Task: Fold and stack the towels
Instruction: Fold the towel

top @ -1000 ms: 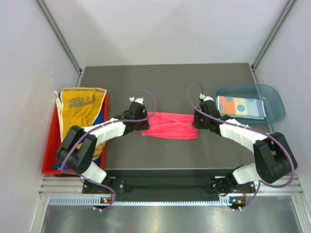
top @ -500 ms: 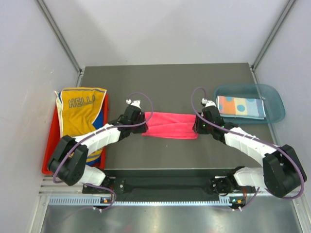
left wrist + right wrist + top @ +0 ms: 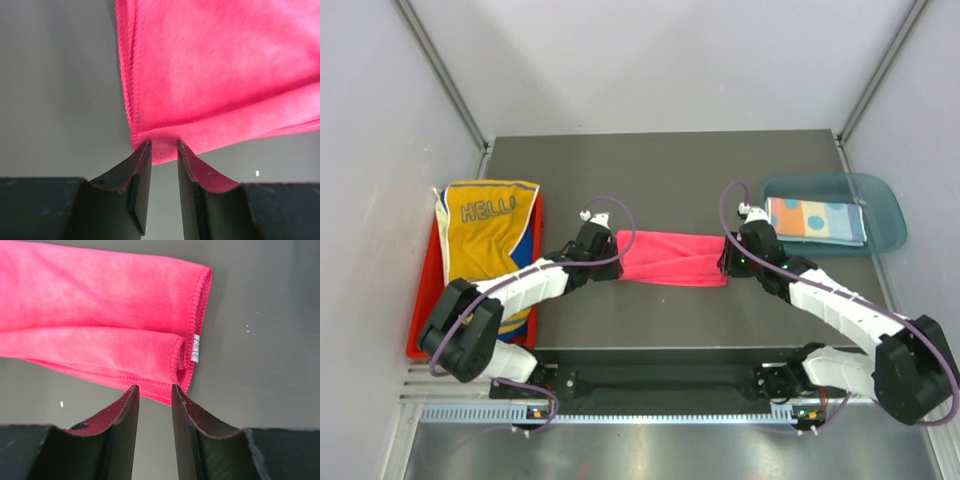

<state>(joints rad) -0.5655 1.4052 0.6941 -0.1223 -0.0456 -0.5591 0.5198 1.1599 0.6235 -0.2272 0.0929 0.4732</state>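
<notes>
Under the hot pink towel (image 3: 670, 258), lying flat in a long fold, spreading the dark table (image 3: 660, 170). Well left of it, carrying the yellow HELLO towel (image 3: 485, 225) on the red tray (image 3: 420, 345); well right, cradling the dotted towel (image 3: 815, 220) in the teal bin (image 3: 885, 215). Poising the left gripper over its left corner, nearly closed. Poising the right gripper (image 3: 155, 387) at its right hem, slightly parted; hold unclear.

This is a robotics lab cell: plain white panel walls (image 3: 650, 60) box me in, bare aluminium struts (image 3: 440, 70) brace the corners, and my white-and-black arms (image 3: 535, 275) are bolted to a black metal base bar (image 3: 660, 380) edging the dark grey surface (image 3: 670, 160).
</notes>
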